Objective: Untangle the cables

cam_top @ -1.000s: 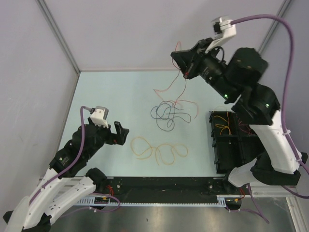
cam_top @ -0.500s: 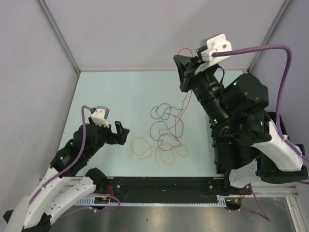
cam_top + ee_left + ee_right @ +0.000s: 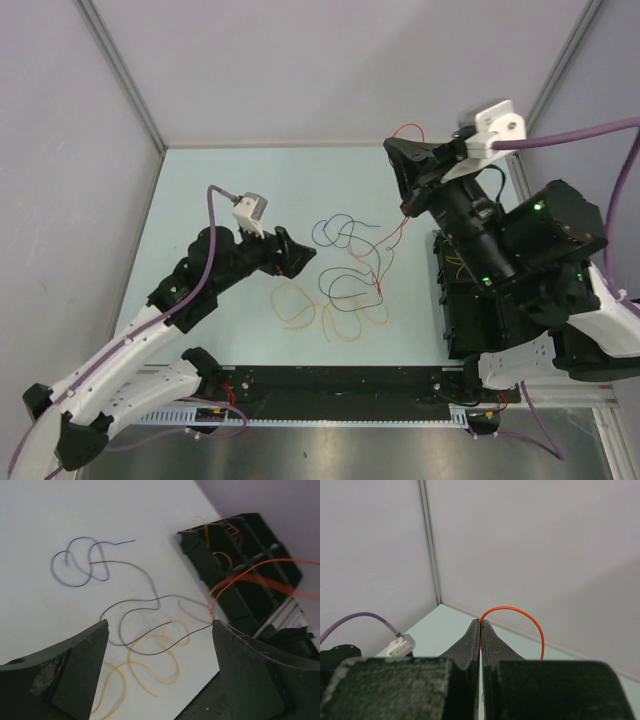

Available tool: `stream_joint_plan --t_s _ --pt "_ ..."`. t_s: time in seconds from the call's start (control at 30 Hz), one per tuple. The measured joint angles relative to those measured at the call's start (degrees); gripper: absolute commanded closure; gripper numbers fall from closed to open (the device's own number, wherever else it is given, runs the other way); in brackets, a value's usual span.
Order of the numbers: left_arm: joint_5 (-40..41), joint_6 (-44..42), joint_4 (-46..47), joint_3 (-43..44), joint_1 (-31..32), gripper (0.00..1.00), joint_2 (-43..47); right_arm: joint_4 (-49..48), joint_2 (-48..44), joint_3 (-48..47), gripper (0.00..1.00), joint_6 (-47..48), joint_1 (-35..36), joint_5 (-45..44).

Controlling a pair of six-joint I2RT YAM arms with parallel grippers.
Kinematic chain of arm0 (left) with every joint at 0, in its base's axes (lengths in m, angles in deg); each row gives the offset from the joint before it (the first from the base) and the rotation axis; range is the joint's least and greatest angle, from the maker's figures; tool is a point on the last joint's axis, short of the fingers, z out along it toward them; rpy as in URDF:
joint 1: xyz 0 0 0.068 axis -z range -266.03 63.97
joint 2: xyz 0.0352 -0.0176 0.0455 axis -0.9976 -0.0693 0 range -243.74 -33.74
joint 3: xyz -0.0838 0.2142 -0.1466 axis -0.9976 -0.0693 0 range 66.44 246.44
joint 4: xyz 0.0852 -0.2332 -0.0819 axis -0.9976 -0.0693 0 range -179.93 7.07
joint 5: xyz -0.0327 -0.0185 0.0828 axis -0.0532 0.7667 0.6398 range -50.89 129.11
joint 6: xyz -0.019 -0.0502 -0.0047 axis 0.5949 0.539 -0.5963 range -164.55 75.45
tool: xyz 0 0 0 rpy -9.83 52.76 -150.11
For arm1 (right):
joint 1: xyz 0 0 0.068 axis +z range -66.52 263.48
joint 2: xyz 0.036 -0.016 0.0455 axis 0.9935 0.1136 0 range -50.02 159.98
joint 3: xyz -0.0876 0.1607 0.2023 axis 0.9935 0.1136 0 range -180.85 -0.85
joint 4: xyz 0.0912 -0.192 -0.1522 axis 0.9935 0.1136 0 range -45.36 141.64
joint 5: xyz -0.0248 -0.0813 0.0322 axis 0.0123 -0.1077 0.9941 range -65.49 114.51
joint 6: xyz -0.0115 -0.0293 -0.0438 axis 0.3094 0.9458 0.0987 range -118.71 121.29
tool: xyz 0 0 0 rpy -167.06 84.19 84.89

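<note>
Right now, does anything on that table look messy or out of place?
Yes: the thin cables are snarled mid-table. The dark blue cable and black cable loop over each other, and the black one crosses the orange-yellow cable. The red cable runs up from the heap, pinched in the right pincer.

No text, label, brand name or number can be read in any of the three views. The white camera housing (image 3: 492,127) and the black bin (image 3: 443,290) below it show no legible marking.
</note>
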Motion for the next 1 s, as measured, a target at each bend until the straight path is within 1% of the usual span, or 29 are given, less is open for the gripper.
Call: stream_joint_plan --t_s 0.03,0.13,0.17,0.27,0.37,0.47,0.6,0.73,0.87,1.0 --pt "-0.7 0.3 2.2 0.0 0.9 0.11 -0.6 0.1 -0.8 0.1 1.00 -0.5 0.3 0.0" --pt "-2.6 0.9 9.9 -0.2 6.4 0.05 -2.8 -0.1 -3.1 1.0 1.00 -1.5 0.9 -0.2" --pt "-2.8 0.9 12.1 -0.3 8.5 0.01 -3.6 -0.3 -4.0 1.6 1.00 -1.6 1.1 -0.2" --pt "-2.5 0.0 17.3 -0.3 14.8 0.00 -5.9 -0.2 -4.8 2.4 1.00 -2.3 1.2 -0.9" --pt "-2.1 -1.4 20.8 -0.2 17.8 0.00 -8.5 0.0 -5.1 2.8 1.00 -3.1 1.7 -1.0" --pt "-0.9 -3.2 22.7 0.8 18.2 0.00 -12.5 0.9 -5.0 3.5 1.00 -3.8 2.3 -1.0" --pt "0.6 -6.6 25.2 4.7 18.2 0.00 -21.2 2.1 -5.0 4.1 1.00 -5.1 2.9 -0.7" --pt "0.4 -9.7 27.0 8.5 18.3 0.00 -29.0 3.4 -5.5 4.1 1.00 -6.6 3.5 -0.3" --pt "-1.4 -11.0 28.5 10.8 18.5 0.00 -32.7 5.1 -6.2 4.1 1.00 -8.0 3.8 0.1" --pt "-3.3 -11.3 31.0 11.0 19.5 0.00 -32.9 6.2 -7.4 4.1 1.00 -9.0 4.0 0.2"
